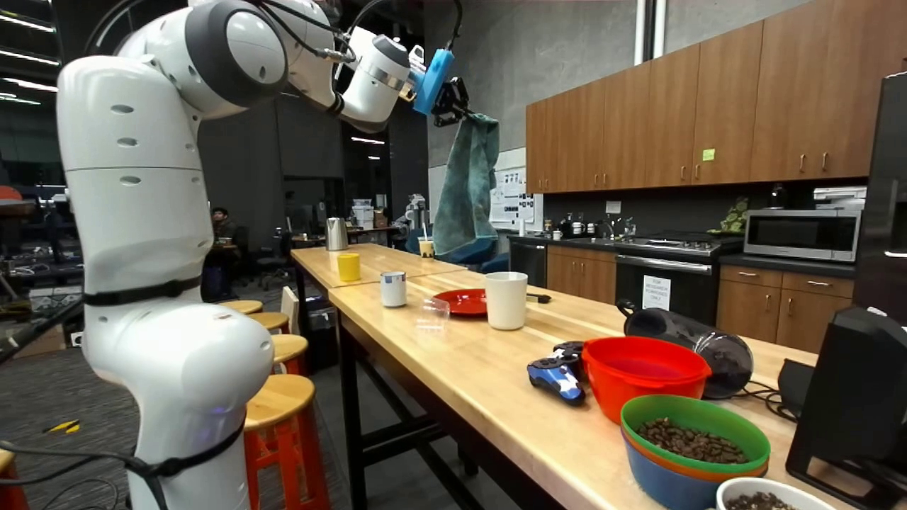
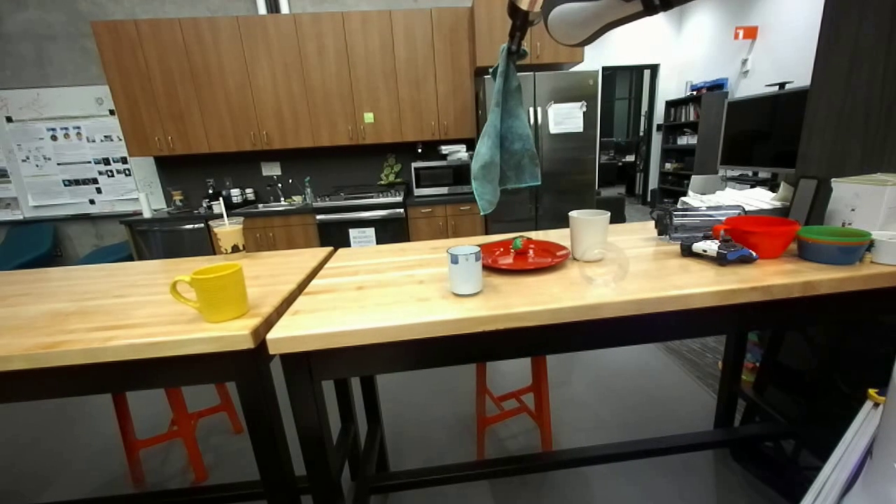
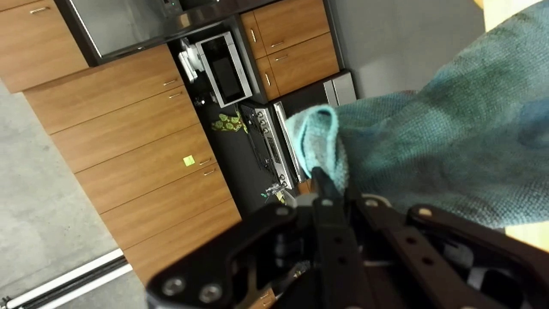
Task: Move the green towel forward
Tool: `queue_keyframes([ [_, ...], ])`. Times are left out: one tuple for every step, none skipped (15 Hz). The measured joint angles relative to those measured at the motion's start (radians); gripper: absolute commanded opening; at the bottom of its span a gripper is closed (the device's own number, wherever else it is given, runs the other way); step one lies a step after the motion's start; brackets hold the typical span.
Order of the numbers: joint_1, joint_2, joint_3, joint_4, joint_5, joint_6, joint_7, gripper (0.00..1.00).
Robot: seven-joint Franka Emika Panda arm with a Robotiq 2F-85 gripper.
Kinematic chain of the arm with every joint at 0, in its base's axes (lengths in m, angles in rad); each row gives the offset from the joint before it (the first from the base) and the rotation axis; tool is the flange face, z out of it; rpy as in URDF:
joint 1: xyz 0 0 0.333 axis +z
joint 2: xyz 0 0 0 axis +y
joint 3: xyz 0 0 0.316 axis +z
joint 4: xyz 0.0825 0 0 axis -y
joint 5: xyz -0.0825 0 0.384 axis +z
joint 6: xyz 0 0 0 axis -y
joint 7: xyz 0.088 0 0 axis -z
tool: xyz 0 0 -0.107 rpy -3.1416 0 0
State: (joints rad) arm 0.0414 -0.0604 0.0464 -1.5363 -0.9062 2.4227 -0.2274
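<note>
At the lower right of the frame in an exterior view, nearest the lens, one white bowl [image 1: 808, 498], three stacked bowls [image 1: 655, 467] in green, orange and blue, and one red bowl [image 1: 616, 389] crowd the counter [image 1: 489, 361]: five in all. One smoky container [image 1: 716, 354] lies on its side just behind the red one; one game controller [image 1: 556, 375] sits just left of that bowl. Beyond the controller, toward the middle, a bare stretch runs out to the counter's left edge, with four stools [image 1: 280, 397] lined up alongside. Next come a cream cup [image 1: 506, 301], a clear cup [image 1: 434, 315] and a white cup with blue patches [image 1: 393, 289], three cups near one red plate [image 1: 464, 302]. Above them, at upper centre, the claw [image 1: 466, 112] is pinched tight on the top of the one green towel [image 1: 464, 195]. The cloth hangs in the air; in an exterior view its lowest corner is higher than the plate and the small red and green thing [image 2: 519, 245] on it, with space between. Farther off, on the counter's far section [image 1: 386, 262], stand one yellow mug [image 1: 348, 266], one drink with a straw [image 1: 426, 248] and one silver pitcher [image 1: 336, 234]. At the back are one microwave [image 1: 801, 234], one oven [image 1: 691, 289] and a row of brown cabinets [image 1: 716, 106].
</note>
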Motion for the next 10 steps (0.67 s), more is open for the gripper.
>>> queue_keyframes([
  [0.005, -0.008, 0.007, -0.004, 0.002, -0.006, -0.003, 0.01],
  [0.010, -0.016, 0.013, -0.013, 0.008, -0.015, -0.008, 0.01],
  [0.015, -0.025, 0.019, -0.024, 0.014, -0.029, -0.021, 0.01],
  [0.020, -0.035, 0.023, -0.038, 0.026, -0.050, -0.040, 0.01],
  [0.025, -0.043, 0.027, -0.052, 0.039, -0.072, -0.062, 0.01],
  [0.029, -0.053, 0.029, -0.068, 0.055, -0.098, -0.090, 0.01],
  [0.033, -0.063, 0.030, -0.084, 0.075, -0.128, -0.123, 0.01],
  [0.036, -0.074, 0.032, -0.099, 0.094, -0.157, -0.157, 0.01],
  [0.040, -0.084, 0.032, -0.114, 0.113, -0.188, -0.192, 0.01],
  [0.044, -0.094, 0.033, -0.126, 0.130, -0.219, -0.226, 0.01],
])
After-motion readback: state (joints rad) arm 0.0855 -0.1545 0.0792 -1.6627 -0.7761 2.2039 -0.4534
